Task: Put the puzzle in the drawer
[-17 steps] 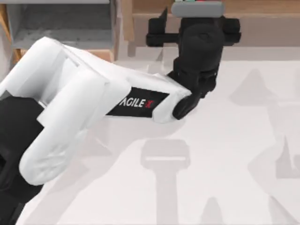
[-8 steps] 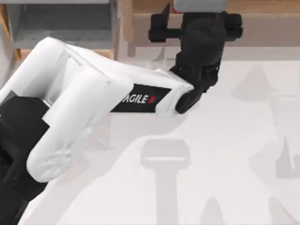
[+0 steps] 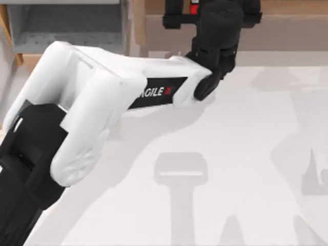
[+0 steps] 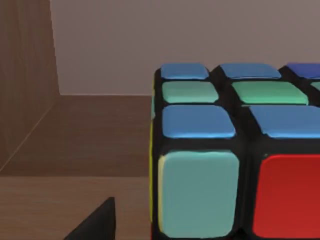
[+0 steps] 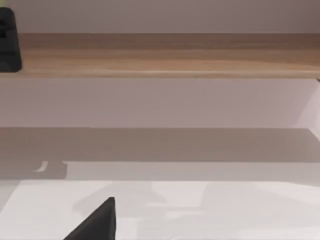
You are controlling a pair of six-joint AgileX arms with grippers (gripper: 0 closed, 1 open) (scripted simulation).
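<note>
Left arm [image 3: 102, 97] reaches from the table's 8 o'clock corner up toward 12 o'clock, white links with black AgileX strip, black wrist over the wooden shelf ledge [image 3: 287, 23] at the top edge. Left gripper [image 3: 197, 7] sits at 12 o'clock of the top view, above the ledge, mostly under its own black wrist; whether its fingers are apart or together cannot be told.

Puzzle [image 4: 235, 155] close up in the left wrist view: black-framed cube with blue, green, pale teal and red tiles, a yellow sliver on one side edge. It rests on a brown wooden surface, with a wooden side wall next to it and a plain back wall behind (contact with the fingers not visible, only one dark finger tip [image 4: 95, 225] shows, apart from the cube). In the top view a small red patch [image 3: 193, 8] at the gripper is likely the same cube.

Drawer [image 3: 66, 38] at 11 o'clock of the top view, grey speckled interior, tan wood edge, well left of the gripper.

White table [image 3: 246, 169] carries grey shadows.

Right gripper: dark finger tip [image 5: 95, 225] in the right wrist view, facing the ledge and wall; finger state cannot be told.
</note>
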